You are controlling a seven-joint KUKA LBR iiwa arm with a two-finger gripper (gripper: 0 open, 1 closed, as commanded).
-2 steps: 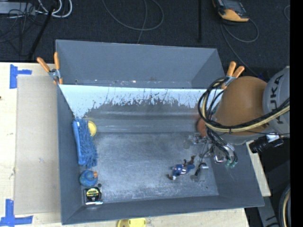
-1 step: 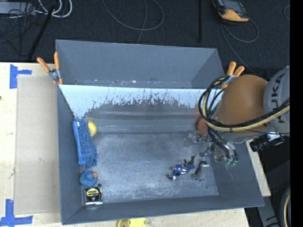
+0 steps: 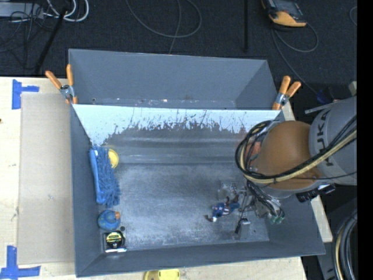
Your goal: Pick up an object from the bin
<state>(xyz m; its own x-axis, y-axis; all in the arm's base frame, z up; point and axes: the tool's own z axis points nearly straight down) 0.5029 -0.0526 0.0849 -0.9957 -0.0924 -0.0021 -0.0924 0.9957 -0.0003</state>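
Camera view left us unable to tell if the claw (image 3: 238,214) gaped; we feared it nudging away the blue piece (image 3: 218,211) beside it.

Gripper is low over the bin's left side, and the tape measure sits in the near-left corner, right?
Not quite: the camera view shows the gripper low over the right side of the bin; the tape measure does sit in the near-left corner.

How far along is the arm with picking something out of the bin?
Done: the gripper is low at the floor of the bin, front right. In hand: it sits beside a small blue thing; no hold is visible. Left: grasp and lift. The blue brush and tape measure lie by the left wall.
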